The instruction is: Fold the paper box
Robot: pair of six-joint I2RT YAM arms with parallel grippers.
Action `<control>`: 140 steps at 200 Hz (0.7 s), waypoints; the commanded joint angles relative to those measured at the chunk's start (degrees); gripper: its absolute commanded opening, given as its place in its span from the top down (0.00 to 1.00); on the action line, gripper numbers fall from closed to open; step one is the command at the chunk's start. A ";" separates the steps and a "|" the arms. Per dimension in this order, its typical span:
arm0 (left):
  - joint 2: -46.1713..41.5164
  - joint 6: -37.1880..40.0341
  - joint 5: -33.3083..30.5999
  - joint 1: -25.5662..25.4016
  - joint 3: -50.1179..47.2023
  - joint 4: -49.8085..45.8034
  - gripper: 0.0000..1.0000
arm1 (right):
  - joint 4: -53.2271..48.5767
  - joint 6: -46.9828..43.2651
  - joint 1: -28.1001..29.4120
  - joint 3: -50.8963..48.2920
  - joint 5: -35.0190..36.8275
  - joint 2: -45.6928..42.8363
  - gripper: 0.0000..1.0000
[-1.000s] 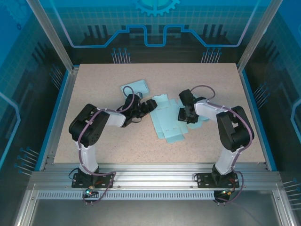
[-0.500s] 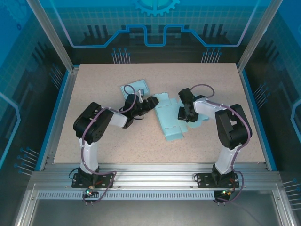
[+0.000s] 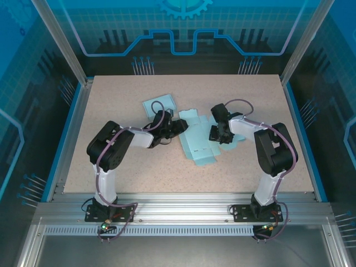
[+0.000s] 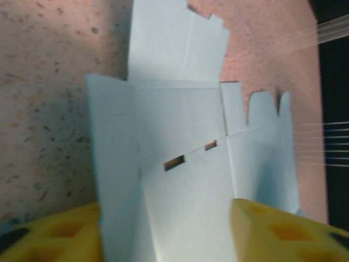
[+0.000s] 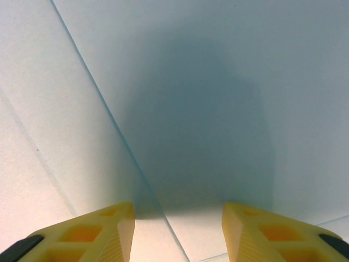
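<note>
Paper box: a pale blue, flat die-cut blank lying about the middle of the surface, a little right of centre and with its long side slanting toward the near edge. In the left wrist view the paper box shows creased panels, two small slots on a fold line and scalloped tabs on its right side. One panel on the left appears raised off the surface, while a notched flap beyond it lies flat. In the right wrist view the paper box spreads as plain sheet with faint crease lines.

Left tool: at the blank's left edge, reaching in from the left side of the surface. Its yellow fingers stand partly apart with a panel of the blank between them (whether they press on the card cannot be told). The left tool points across the blank.

Right tool: over the blank's right half, toward the far edge. The right tool hangs close over the sheet, casting a shadow on it. Its fingers are partly apart and nothing lies between them.

Small sheet: a second pale blue piece, lying flat between the left tool and the far edge, apart from the blank.
</note>
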 commanded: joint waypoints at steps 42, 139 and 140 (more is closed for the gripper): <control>-4.93 9.77 -4.84 -0.96 2.06 -14.34 0.87 | -1.14 -1.35 -0.34 -0.15 -3.85 -3.07 0.51; -28.42 62.47 -2.05 -1.02 7.76 -31.94 1.00 | -0.47 -13.93 1.40 -4.30 -4.34 -34.88 0.00; -28.64 62.83 -1.94 -1.03 7.82 -32.20 1.00 | -0.46 -14.05 1.40 -4.31 -4.41 -35.29 0.00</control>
